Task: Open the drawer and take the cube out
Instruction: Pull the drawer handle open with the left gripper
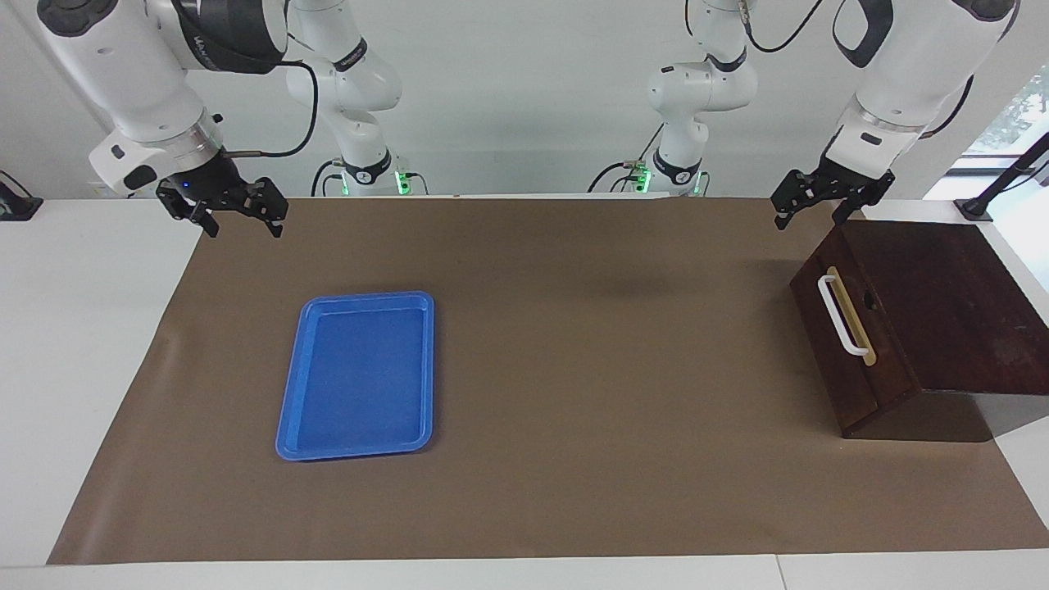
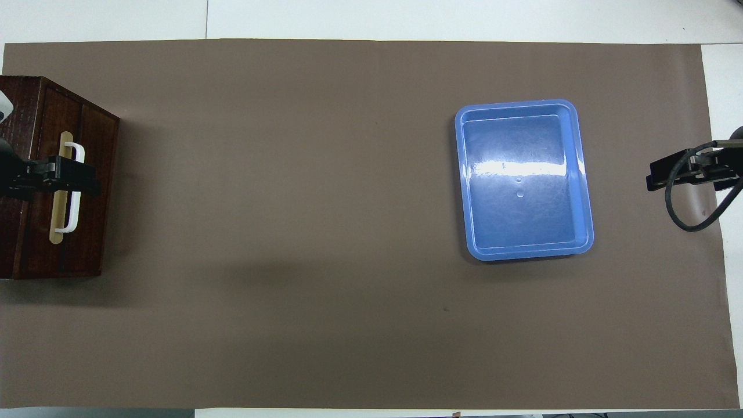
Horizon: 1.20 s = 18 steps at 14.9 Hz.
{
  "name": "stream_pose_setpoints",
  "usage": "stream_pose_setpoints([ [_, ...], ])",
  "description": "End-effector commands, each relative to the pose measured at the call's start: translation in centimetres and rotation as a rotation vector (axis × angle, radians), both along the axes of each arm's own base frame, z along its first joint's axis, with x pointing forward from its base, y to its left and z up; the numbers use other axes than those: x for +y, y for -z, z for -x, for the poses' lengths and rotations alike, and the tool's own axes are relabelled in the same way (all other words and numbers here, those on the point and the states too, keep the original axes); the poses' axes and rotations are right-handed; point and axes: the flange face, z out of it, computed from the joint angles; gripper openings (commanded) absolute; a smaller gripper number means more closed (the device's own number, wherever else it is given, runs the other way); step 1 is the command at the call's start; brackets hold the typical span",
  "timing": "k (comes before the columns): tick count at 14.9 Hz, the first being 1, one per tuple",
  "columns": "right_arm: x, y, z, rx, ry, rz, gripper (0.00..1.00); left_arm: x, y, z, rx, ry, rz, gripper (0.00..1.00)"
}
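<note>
The dark brown drawer (image 1: 885,360) is pushed shut in its wooden box at the left arm's end of the table, its front facing the mat's middle. Its white bar handle (image 1: 834,315) lies on a tan strip beside a small round hole. The drawer also shows in the overhead view (image 2: 90,238). The yellow cube is hidden. My left gripper (image 1: 807,221) is open and empty, up in the air over the box's edge nearest the robots; from overhead it (image 2: 69,177) covers the handle (image 2: 74,217). My right gripper (image 1: 244,232) is open and empty, raised over the mat's corner at the right arm's end.
A blue plastic tray (image 1: 287,426), empty, lies on the brown mat toward the right arm's end; it also shows in the overhead view (image 2: 585,191). The brown mat (image 1: 590,393) covers most of the white table.
</note>
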Motion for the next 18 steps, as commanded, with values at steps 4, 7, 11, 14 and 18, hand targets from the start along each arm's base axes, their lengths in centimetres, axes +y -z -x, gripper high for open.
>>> stream_pose_setpoints([
  [4,-0.4,-0.4,0.3,-0.012,-0.024,0.004,1.00,0.4,0.1,0.1,-0.029,0.020,0.008,1.00],
  [7,-0.4,-0.4,0.3,-0.012,-0.024,0.004,1.00,-0.4,4.6,-0.7,-0.102,0.101,-0.109,1.00],
  [11,-0.4,-0.4,0.3,-0.012,-0.024,0.004,1.00,-5.2,11.3,-1.4,-0.157,0.347,-0.368,1.00],
  [14,-0.4,-0.4,0.3,-0.012,-0.022,0.005,1.00,-4.4,15.3,-3.2,-0.160,0.414,-0.443,1.00],
  [18,-0.3,-0.4,0.3,-0.016,-0.021,0.000,1.00,-0.1,19.6,-3.6,-0.145,0.387,-0.430,1.00],
])
